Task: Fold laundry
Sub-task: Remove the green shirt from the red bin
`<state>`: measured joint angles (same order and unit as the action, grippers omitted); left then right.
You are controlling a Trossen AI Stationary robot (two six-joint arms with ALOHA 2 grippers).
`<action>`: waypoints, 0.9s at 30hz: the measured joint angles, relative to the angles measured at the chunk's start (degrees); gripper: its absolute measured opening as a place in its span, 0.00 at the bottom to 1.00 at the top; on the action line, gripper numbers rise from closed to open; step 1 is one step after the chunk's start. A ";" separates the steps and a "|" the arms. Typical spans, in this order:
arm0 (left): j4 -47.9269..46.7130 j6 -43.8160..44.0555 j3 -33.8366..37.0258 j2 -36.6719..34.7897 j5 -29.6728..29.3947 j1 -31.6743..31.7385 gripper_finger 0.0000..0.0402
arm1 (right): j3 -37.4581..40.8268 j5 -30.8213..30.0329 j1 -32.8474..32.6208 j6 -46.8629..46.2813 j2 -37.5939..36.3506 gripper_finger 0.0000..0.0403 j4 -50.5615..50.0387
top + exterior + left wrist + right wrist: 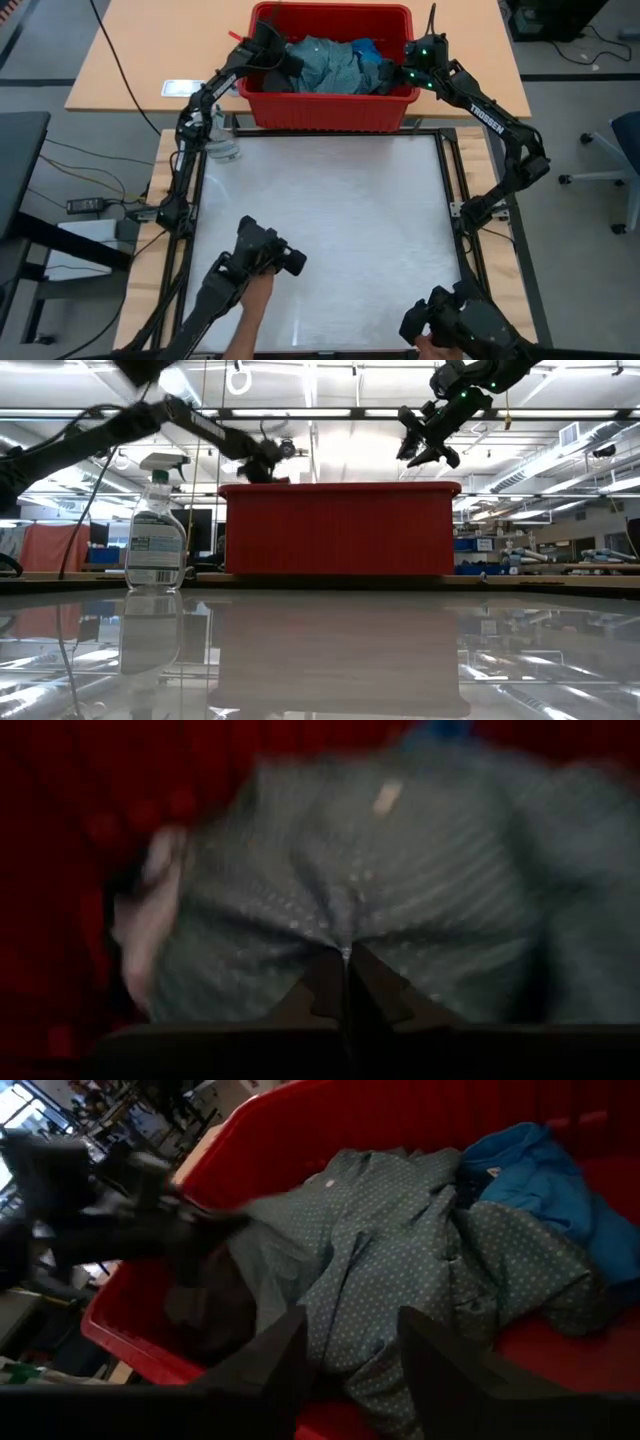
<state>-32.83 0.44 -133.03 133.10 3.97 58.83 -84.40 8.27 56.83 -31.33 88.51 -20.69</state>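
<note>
A red bin (330,110) at the table's far edge holds the laundry. A teal-green dotted shirt (330,62) lies on top, with a bright blue piece (530,1170) at the bin's far right. My left gripper (345,960) reaches into the bin's left end (288,60) and is shut on the shirt. My right gripper (355,1355) hangs open above the bin's right end (425,445). Its fingers are over the shirt and touch nothing. My left gripper pinches a raised pucker of the teal-green shirt (345,935) between its two fingertips. It comes slanting down from the bin's left side. Creases in the cloth run in toward the fingertips. The rest of the shirt lies heaped in the bin.
A clear spray bottle (222,140) stands left of the bin at the far left corner of the white work surface (330,220). Two more dark arms are at the near edge, with a person's hand (255,300) on each of them.
</note>
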 joint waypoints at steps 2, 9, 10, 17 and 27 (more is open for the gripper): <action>1.42 -1.65 -0.18 -2.53 0.86 -0.54 0.01 | 0.00 -0.02 -0.19 -0.04 0.00 0.34 -0.02; 2.38 -3.28 0.04 -7.70 12.09 -1.52 0.00 | 0.00 2.02 -0.68 -0.45 0.00 0.17 -0.02; 2.94 -3.23 0.04 -8.92 14.87 -1.74 0.00 | 0.00 2.46 -0.82 -0.65 0.00 0.14 -0.02; 7.80 -6.73 -0.11 -16.39 34.79 -4.60 0.00 | 0.00 5.86 -2.59 -1.73 0.00 0.02 -0.02; 10.84 -7.08 -0.09 -26.12 45.80 -11.19 0.00 | 0.04 4.16 -9.85 -2.15 -5.14 0.01 -7.09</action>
<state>-21.99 -6.63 -133.12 106.98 49.76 47.64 -84.36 12.43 46.98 -33.48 83.37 -27.78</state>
